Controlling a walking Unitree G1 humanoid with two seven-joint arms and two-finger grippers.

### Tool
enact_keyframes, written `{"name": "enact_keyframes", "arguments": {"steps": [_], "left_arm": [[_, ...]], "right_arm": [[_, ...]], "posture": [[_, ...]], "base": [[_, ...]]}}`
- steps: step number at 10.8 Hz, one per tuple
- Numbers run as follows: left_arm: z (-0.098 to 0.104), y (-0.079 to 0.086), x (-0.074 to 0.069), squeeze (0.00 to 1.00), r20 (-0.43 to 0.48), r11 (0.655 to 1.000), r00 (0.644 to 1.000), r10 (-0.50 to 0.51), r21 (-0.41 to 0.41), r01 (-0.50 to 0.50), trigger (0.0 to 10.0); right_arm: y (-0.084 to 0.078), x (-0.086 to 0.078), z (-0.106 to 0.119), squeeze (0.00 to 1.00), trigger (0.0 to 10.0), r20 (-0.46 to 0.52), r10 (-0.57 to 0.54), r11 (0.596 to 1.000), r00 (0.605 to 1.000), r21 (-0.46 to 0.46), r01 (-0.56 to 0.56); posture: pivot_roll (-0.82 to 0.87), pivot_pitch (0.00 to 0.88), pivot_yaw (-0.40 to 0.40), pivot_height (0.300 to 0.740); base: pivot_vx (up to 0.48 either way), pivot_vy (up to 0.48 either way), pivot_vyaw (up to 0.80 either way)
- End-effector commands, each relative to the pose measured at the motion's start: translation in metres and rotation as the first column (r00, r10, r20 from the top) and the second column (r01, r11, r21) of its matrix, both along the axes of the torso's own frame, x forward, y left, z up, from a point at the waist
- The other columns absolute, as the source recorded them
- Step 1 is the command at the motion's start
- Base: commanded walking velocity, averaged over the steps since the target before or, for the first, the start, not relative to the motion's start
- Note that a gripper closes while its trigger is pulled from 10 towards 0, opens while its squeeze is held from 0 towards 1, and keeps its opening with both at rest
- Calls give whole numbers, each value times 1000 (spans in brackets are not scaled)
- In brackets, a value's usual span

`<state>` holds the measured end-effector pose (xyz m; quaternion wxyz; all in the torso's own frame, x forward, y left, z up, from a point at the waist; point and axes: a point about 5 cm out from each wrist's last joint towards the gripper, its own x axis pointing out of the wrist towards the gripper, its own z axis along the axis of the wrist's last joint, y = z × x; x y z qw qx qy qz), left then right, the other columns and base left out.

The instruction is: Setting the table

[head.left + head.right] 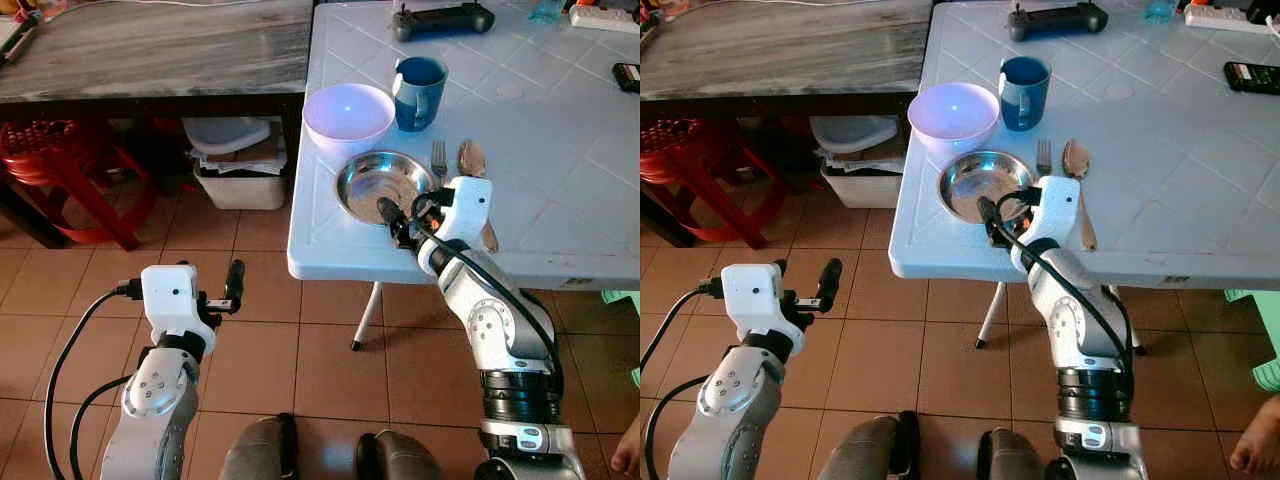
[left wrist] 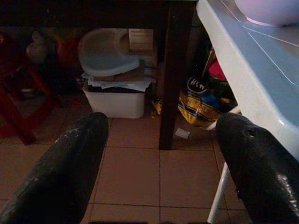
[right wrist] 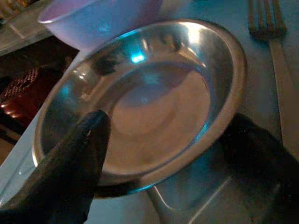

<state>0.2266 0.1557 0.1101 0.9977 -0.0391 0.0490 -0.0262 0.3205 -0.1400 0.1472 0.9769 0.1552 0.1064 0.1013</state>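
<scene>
The steel plate (image 1: 382,187) lay near the surface's (image 1: 560,180) front left corner. The right gripper (image 1: 400,222) sat at its front rim, fingers spread, 1 finger (image 3: 70,163) over the rim inside. A lilac bowl (image 1: 348,115) touched the plate's far side; a blue mug (image 1: 419,92), fork (image 1: 438,158) and spoon (image 1: 472,160) stood close by. The left gripper (image 1: 228,290) hung over the floor, fingers spread.

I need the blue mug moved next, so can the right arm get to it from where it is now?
Probably yes. The right gripper sits at the steel plate, and the blue mug stands just beyond it on the white table. Only the plate and the fork lie between, both low, so reaching over looks feasible.
</scene>
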Motion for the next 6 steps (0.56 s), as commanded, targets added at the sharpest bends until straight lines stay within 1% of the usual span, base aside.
{"name": "enact_keyframes", "arguments": {"steps": [1,3,4,5,6], "left_arm": [[2,3,-2,0,4,1000,1000,3,13,-3,10000],[2,3,-2,0,2,1000,1000,2,13,-2,10000],[2,3,-2,0,1,1000,1000,-2,13,2,10000],[2,3,-2,0,2,1000,1000,-5,12,5,10000],[2,3,-2,0,2,1000,1000,-6,11,6,10000]], "right_arm": [[0,0,-5,0,0,-42,-9,1000,999,16,10],[-4,0,-7,0,39,-71,-30,998,997,55,33],[-6,0,-11,0,39,-107,-45,994,993,94,55],[-8,1,-12,0,471,-117,-58,992,992,105,70],[-9,1,-13,0,510,-135,-67,989,989,125,84]], "posture": [[32,185,72,740],[30,186,73,740],[31,185,73,740],[32,186,73,740],[32,186,74,740]], "base": [[0,0,0],[0,0,0],[0,0,0],[0,0,0],[0,0,0]]}}
